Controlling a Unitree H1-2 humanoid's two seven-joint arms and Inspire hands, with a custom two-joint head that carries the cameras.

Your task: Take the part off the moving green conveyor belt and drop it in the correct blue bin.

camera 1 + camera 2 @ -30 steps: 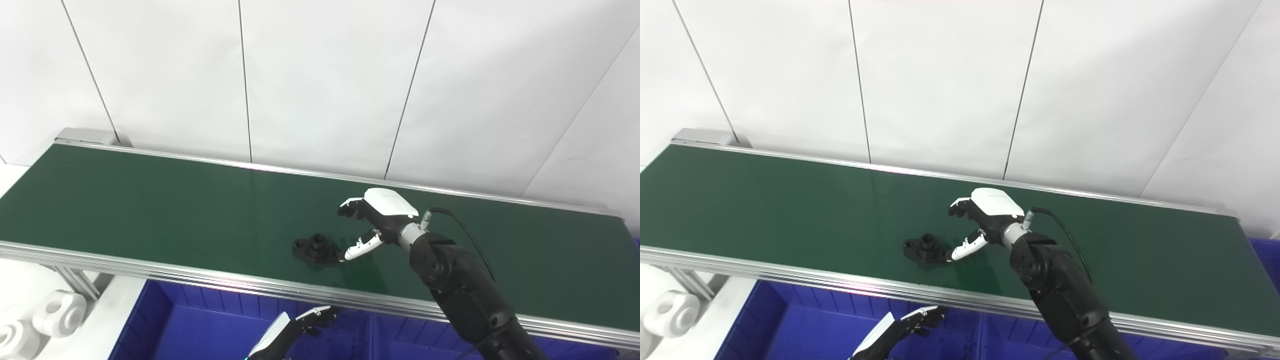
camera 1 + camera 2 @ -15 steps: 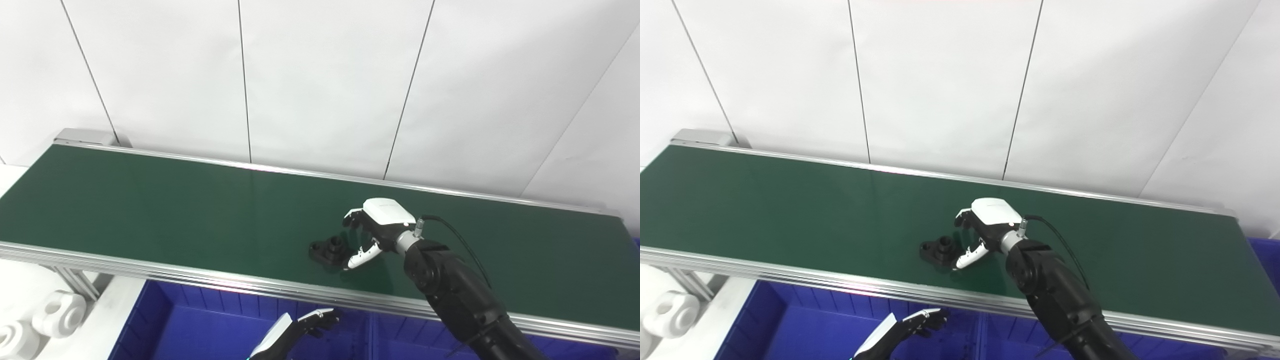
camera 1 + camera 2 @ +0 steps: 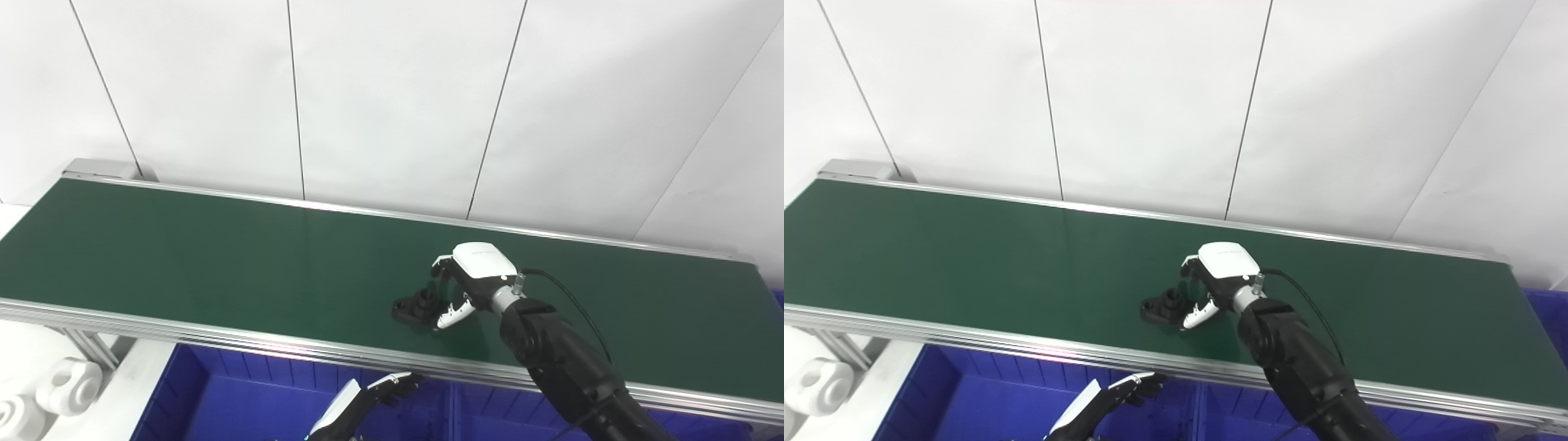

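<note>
A small black part (image 3: 415, 306) with a raised round collar lies on the green conveyor belt (image 3: 184, 257), close to its near rail. My right hand (image 3: 468, 282) is low over the belt just right of the part. Its fingers curl behind the part's right end and the white-tipped thumb sits in front, with a gap between them. I see no firm hold on the part. My left hand (image 3: 367, 401) hangs below the belt's near rail over a blue bin (image 3: 245, 398), fingers spread, holding nothing.
White round parts (image 3: 55, 386) lie on a white surface at the lower left. Another blue bin (image 3: 1543, 306) peeks out past the belt's right end. A white panelled wall stands behind the belt.
The black part has ridden the belt rightward until its right end sits between my right hand's fingers and thumb. That hand has sunk lower and curled inward. The left hand barely moved.
</note>
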